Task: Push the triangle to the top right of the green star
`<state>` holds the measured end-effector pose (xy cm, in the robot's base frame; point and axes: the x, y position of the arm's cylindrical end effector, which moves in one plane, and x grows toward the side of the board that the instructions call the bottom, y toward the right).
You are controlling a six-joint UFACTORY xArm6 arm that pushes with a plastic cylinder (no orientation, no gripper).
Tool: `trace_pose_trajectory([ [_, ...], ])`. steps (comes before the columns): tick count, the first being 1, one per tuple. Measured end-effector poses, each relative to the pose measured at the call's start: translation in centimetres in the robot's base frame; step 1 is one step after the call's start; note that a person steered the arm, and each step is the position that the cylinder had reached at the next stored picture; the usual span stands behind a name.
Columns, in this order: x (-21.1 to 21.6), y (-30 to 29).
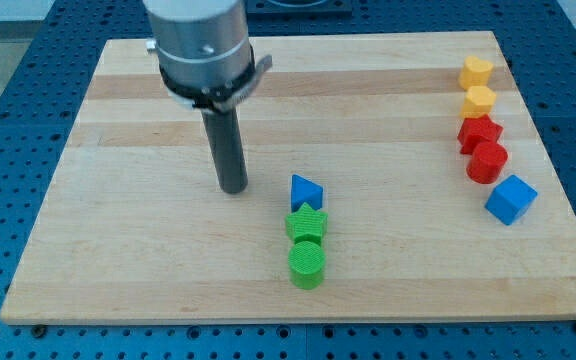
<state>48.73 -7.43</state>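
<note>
A blue triangle (306, 191) lies near the board's middle, touching the top edge of the green star (306, 223). A green cylinder (307, 265) sits right below the star, touching it. My tip (233, 187) is on the board to the left of the blue triangle, a short gap away, and a little above the star's level.
At the view's right stand two yellow blocks (476, 72) (479, 101), a red block (479, 133), a red cylinder (488, 162) and a blue cube (511, 199), in a column. The wooden board (118, 250) lies on a blue perforated table.
</note>
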Motion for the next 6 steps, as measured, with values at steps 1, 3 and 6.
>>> trace_pose_trajectory([
  [1,0.4,0.1],
  [3,-1.7,2.4],
  [6,7.1,13.4],
])
